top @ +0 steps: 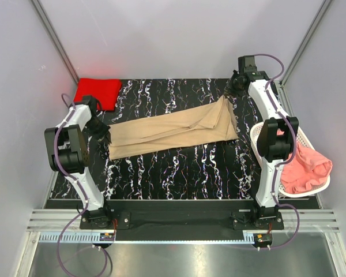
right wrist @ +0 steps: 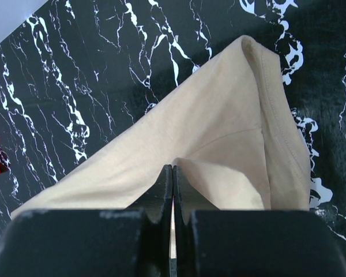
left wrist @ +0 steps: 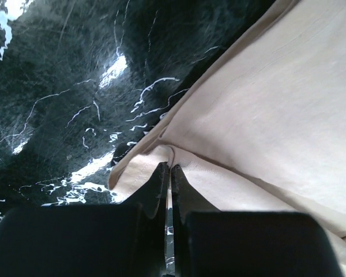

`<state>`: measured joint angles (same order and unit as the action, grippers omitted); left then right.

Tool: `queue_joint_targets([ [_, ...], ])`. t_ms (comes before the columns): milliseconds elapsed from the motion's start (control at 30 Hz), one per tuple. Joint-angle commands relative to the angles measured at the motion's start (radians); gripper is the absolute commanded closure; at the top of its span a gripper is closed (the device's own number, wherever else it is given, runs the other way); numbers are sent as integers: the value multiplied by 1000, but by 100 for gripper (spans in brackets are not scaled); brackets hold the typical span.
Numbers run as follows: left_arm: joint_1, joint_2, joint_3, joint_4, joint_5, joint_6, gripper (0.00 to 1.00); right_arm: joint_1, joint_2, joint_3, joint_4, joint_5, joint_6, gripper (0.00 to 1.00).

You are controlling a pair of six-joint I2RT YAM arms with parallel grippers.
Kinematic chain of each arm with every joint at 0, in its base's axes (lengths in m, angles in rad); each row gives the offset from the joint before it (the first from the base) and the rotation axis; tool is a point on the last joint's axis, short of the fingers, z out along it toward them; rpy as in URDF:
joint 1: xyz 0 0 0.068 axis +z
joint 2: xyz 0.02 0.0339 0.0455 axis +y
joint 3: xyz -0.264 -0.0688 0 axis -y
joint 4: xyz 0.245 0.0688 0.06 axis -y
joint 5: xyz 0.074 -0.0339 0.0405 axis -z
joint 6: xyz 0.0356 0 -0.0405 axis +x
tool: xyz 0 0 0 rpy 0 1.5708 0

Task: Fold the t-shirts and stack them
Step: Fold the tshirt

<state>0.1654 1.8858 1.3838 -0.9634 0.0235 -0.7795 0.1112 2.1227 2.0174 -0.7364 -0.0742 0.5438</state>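
Observation:
The tan t-shirt (top: 173,131) lies stretched in a long band across the black marbled table. My left gripper (top: 105,136) is shut on its left end; the left wrist view shows the jaws pinching a fold of the tan cloth (left wrist: 259,115). My right gripper (top: 228,95) is shut on its far right corner, lifted slightly; the right wrist view shows the cloth (right wrist: 219,133) pinched between the jaws. The red t-shirt (top: 97,92) lies folded at the back left corner. The salmon-pink t-shirt (top: 305,167) hangs over the basket at right.
A white lattice basket (top: 258,138) stands at the right edge beside the right arm. The black marbled table (top: 179,167) is bounded by grey walls at the back and sides. An aluminium rail runs along the near edge.

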Motion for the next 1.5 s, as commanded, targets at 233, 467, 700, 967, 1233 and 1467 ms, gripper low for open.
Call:
queue_joint_targets([
  [233,10,62,64,34,-2,-10,94,-19,72,69,64,-52,4,100],
  [467,10,91,95,46,-7,-12,88,-31,134,78,127,-81,70,100],
  [700,11,81,132,28,-20,-4,56,-50,203,95,147,-102,212,98],
  [967,3,-68,159,-26,-83,52,36,-53,344,320,14,-125,401,89],
  [1233,-102,-255,-43,119,53,140,35,-57,376,525,-199,-145,285,58],
  [1467,-242,-231,-112,229,197,137,39,-56,-45,80,-313,-33,-45,55],
])
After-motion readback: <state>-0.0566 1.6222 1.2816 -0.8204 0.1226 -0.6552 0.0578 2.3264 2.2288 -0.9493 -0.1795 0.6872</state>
